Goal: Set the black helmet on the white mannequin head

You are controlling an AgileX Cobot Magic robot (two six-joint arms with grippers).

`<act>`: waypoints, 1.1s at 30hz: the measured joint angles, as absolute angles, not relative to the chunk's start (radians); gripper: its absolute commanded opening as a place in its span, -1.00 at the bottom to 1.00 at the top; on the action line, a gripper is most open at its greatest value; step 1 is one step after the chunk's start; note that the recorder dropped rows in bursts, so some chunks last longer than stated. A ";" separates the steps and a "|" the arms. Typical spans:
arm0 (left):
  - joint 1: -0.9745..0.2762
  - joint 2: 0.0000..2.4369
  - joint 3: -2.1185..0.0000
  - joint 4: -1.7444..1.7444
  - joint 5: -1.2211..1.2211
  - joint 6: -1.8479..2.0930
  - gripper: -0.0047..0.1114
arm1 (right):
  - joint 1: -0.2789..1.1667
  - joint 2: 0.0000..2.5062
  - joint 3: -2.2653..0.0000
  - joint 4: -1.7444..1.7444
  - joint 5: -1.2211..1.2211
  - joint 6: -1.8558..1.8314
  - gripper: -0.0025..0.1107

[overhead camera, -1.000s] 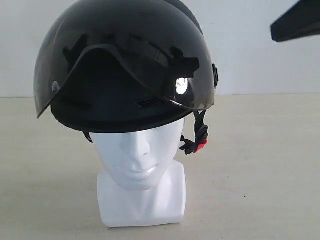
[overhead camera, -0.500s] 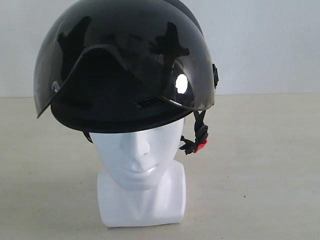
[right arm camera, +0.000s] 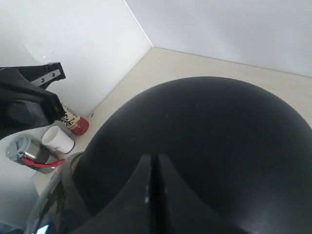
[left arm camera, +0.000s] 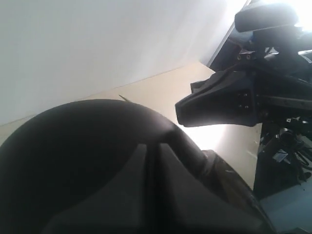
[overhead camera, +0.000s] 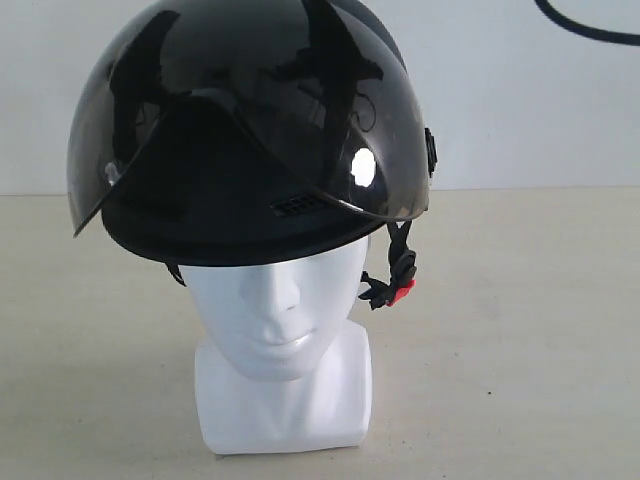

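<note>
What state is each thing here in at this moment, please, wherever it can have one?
Black helmet: seated on the head.
Visor: above the brow, face uncovered.
Chin strap: hanging at the side, not under the chin.
White mannequin head: upright on the table, wearing the helmet.
Left tool: shut, empty, off the helmet.
Right tool: shut, empty, off the helmet.
</note>
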State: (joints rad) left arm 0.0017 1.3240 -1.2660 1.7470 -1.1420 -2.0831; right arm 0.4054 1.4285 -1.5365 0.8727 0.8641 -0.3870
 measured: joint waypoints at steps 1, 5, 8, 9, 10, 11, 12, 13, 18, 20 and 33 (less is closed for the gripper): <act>0.002 1.334 -1.266 1.747 -1.142 -2.080 -0.84 | 0.405 1.434 -1.537 0.871 0.864 -0.388 -0.96; 0.002 1.379 -1.266 1.747 -1.144 -2.073 -0.84 | 0.405 1.441 -1.537 0.868 0.857 -0.388 -0.96; 0.002 1.403 -1.266 1.747 -1.162 -2.066 -0.84 | 0.405 1.441 -1.537 0.868 0.855 -0.388 -0.96; 0.002 1.411 -1.266 1.747 -1.169 -2.064 -0.84 | 0.405 1.441 -1.537 0.868 0.855 -0.388 -0.96; 0.002 1.418 -1.266 1.747 -1.174 -2.060 -0.84 | 0.405 1.441 -1.537 0.868 0.854 -0.388 -0.96; 0.002 1.423 -1.266 1.747 -1.178 -2.058 -0.84 | 0.405 1.441 -1.537 0.868 0.854 -0.388 -0.96; 0.002 1.425 -1.266 1.741 -1.183 -2.058 -0.84 | 0.405 1.441 -1.537 0.868 0.854 -0.388 -0.96; 0.002 1.428 -1.266 1.740 -1.189 -2.058 -0.84 | 0.405 1.441 -1.537 0.868 0.854 -0.388 -0.96; 0.002 1.430 -1.266 1.732 -1.198 -2.056 -0.84 | 0.405 1.441 -1.539 0.868 0.869 -0.389 -0.96; 0.002 1.430 -1.266 1.732 -1.199 -2.056 -0.84 | 0.405 1.441 -1.539 0.868 0.873 -0.389 -0.96; 0.000 1.364 -1.266 1.744 -1.218 -2.077 -0.84 | 0.407 1.441 -1.543 0.870 0.901 -0.386 -0.96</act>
State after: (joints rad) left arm 0.0000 1.3642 -1.2660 1.7439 -1.2175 -2.0774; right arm 0.4070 1.4411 -1.5434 0.8698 0.9005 -0.3865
